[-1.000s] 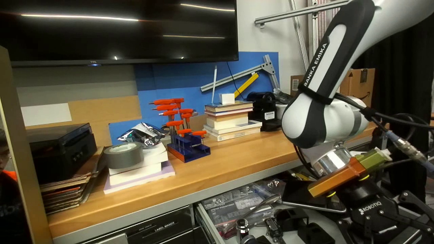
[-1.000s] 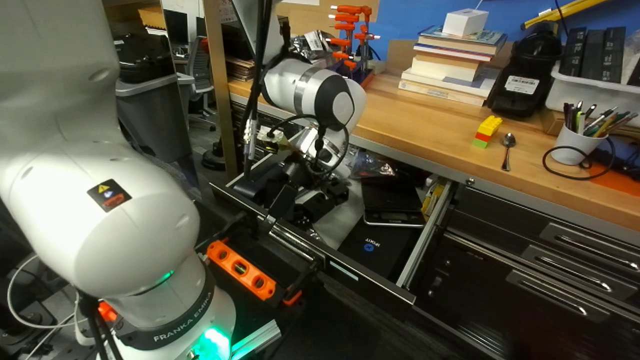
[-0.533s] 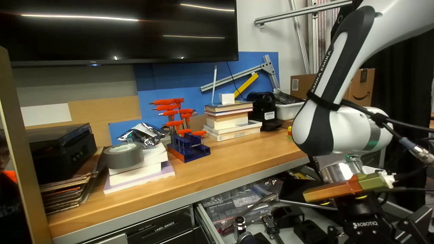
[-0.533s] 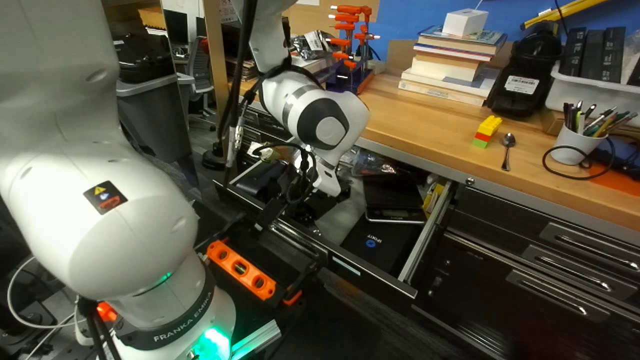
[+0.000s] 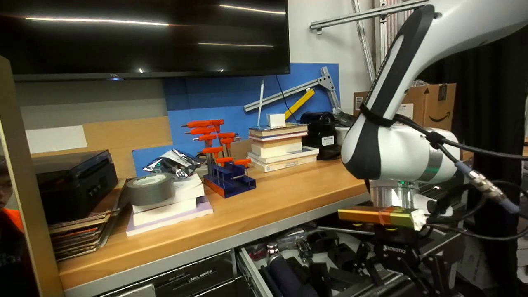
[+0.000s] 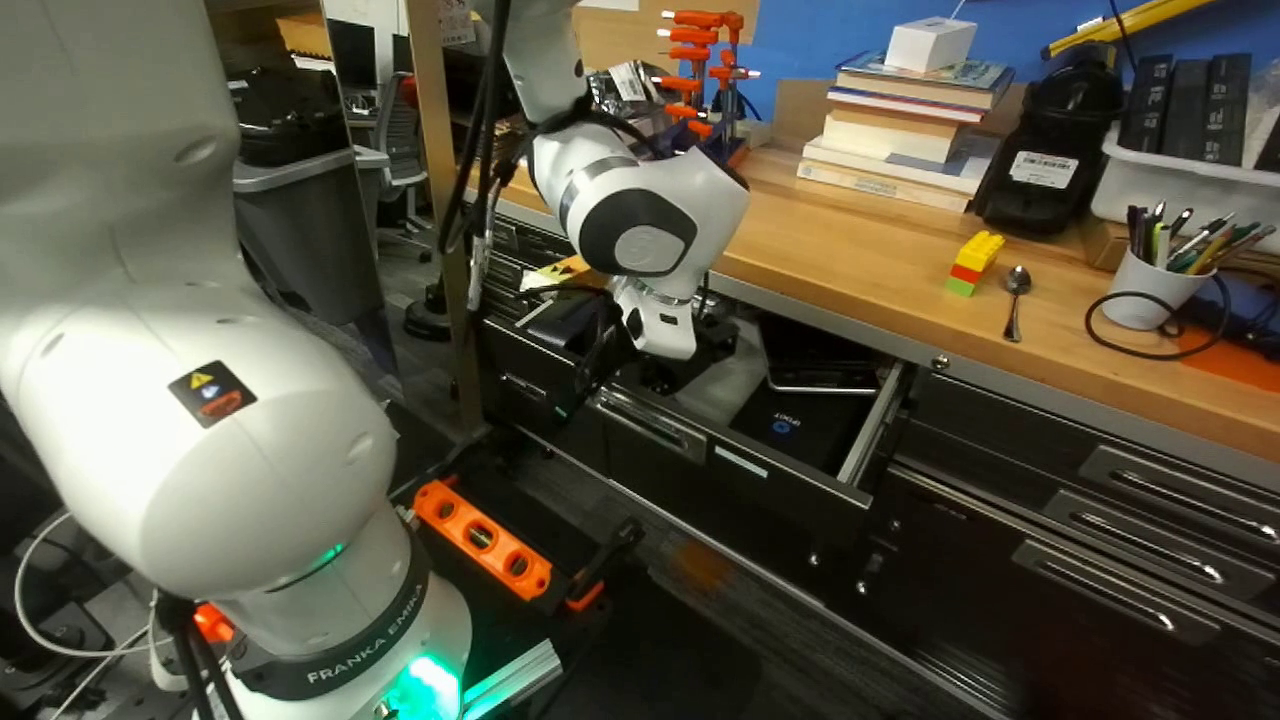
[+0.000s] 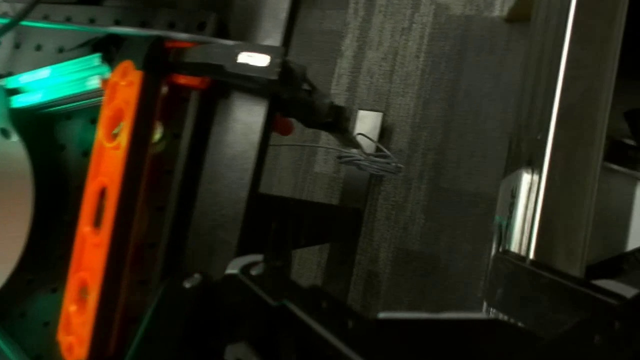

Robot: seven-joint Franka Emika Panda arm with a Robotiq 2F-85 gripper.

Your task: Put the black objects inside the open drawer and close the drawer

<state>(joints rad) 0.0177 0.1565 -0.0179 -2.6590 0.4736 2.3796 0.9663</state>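
The drawer is dark grey with a silver handle strip. It stands partly open under the wooden bench; its front also shows in the wrist view. Several black objects lie inside it, including a dark cylinder. In an exterior view some of them show beside my wrist. My gripper is open and holds nothing; floor shows between its spread fingers. One finger lies against or over the drawer front near the handle, the other is outside the drawer. Whether it touches the front is unclear.
A black box marked iFixit lies in the drawer. The wooden bench top overhangs it, with a book stack on it. An orange level is fixed by the robot's base. An orange-yellow item is attached to my wrist.
My gripper first went lower on the outer side of the drawer front, then moved toward the cabinet. The drawer has slid partway inward with its contents.
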